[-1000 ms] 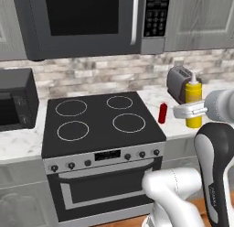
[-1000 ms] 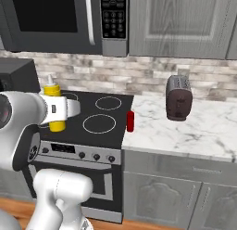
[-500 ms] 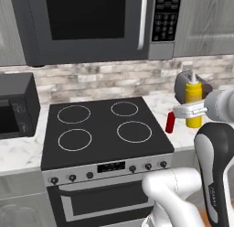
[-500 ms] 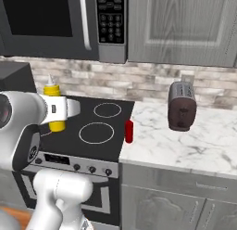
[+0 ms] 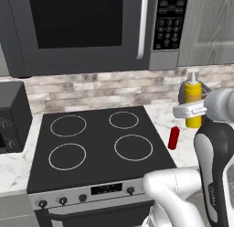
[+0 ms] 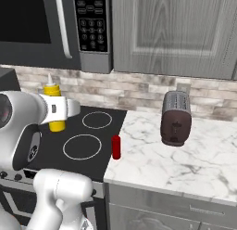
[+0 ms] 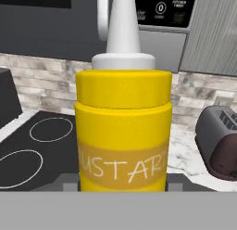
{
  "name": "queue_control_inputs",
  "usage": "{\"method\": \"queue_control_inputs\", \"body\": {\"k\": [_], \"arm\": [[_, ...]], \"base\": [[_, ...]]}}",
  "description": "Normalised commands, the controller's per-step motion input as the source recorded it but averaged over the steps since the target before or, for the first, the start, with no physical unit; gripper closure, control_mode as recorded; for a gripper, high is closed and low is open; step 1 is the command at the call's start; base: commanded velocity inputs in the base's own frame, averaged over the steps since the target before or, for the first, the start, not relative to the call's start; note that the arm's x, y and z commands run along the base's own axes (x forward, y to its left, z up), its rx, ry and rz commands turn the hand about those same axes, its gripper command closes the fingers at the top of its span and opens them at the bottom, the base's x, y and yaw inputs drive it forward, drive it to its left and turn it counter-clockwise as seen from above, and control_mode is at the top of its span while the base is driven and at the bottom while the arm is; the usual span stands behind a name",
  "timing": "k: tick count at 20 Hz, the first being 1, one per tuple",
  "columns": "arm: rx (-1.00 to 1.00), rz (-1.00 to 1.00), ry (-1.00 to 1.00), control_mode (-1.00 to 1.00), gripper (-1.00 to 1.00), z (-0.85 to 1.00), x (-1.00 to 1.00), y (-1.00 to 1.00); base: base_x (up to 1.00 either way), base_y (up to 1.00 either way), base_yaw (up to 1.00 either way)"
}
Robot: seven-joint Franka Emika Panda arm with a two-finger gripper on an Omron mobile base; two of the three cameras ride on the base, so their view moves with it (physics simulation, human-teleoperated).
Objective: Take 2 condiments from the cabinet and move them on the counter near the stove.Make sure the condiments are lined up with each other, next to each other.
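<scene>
Kitchen sim, left to right: black microwave (image 5: 87, 31) up on the wall, stove (image 5: 96, 146) below it with four white ring burners, then the marble counter (image 6: 185, 166) running off to the right with a dark toaster (image 6: 176, 118) standing on it against the brick backsplash.

Task status, judging from how things lie: roughly half done. The red bottle (image 6: 116, 147) stands upright on the counter just beside the stove's right edge, so the first condiment looks placed. The yellow mustard bottle (image 5: 193, 105) is out of the cabinet (image 6: 180, 32) but not yet set down: it sits upright in the air, well short of the red one, much nearer the robot. The cabinet door to the right of the microwave looks closed.

Left to do: lower the mustard onto the counter right next to the red bottle, in line with it, then release.

Tool: gripper (image 5: 192, 110) is clamped around the mustard bottle's lower body, white fingers either side at label height. Hand view confirms it: bottle dead centre, nozzle up, "MUSTAR" label readable, dark fingertips peeking out on both sides of the base. Bottle touches nothing else that I can see.
</scene>
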Motion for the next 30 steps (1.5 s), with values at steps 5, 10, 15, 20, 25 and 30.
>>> {"method": "queue_control_inputs", "body": {"k": [5,10,15,20,25,30], "arm": [[0.0,0.0,0.0,1.0,1.0,0.0,0.0,0.0],[0.0,0.0,0.0,1.0,1.0,0.0,0.0,0.0],[0.0,0.0,0.0,1.0,1.0,0.0,0.0,0.0],[0.0,0.0,0.0,1.0,1.0,0.0,0.0,0.0],[0.0,0.0,0.0,1.0,1.0,0.0,0.0,0.0],[0.0,0.12,0.0,-1.0,1.0,-0.27,0.01,-0.28]], "base": [[0.51,-0.25,0.05],[0.2,0.08,0.07],[0.0,0.0,0.01],[0.0,0.0,0.0],[0.0,0.0,0.0],[0.0,-0.04,0.0]]}}
